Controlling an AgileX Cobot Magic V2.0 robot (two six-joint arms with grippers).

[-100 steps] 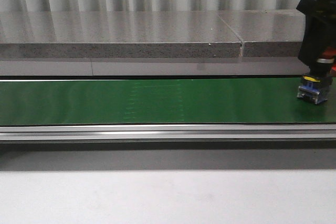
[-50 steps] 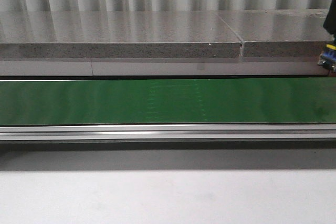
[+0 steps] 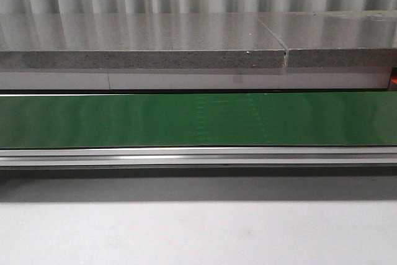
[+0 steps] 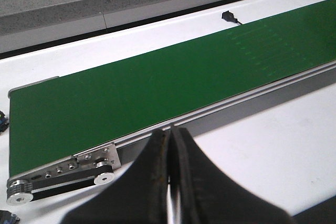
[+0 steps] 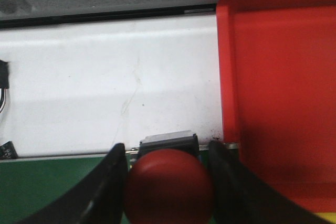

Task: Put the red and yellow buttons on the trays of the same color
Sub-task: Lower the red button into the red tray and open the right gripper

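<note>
A red button with a dark square base sits between the fingers of my right gripper, which is shut on it. It hangs over the end of the green belt, just beside the red tray. A thin yellow strip shows below the red tray; I cannot tell what it is. No yellow button is in view. My left gripper is shut with nothing in it, above the white table near the belt's front rail. Neither arm shows in the front view.
The green conveyor belt runs across the front view with nothing on it, and a grey stone shelf lies behind. A sliver of red peeks in at the right edge. A black connector lies behind the belt.
The right arm, holding the button, has lifted off the belt's right end and gone out of the front view to the right.
</note>
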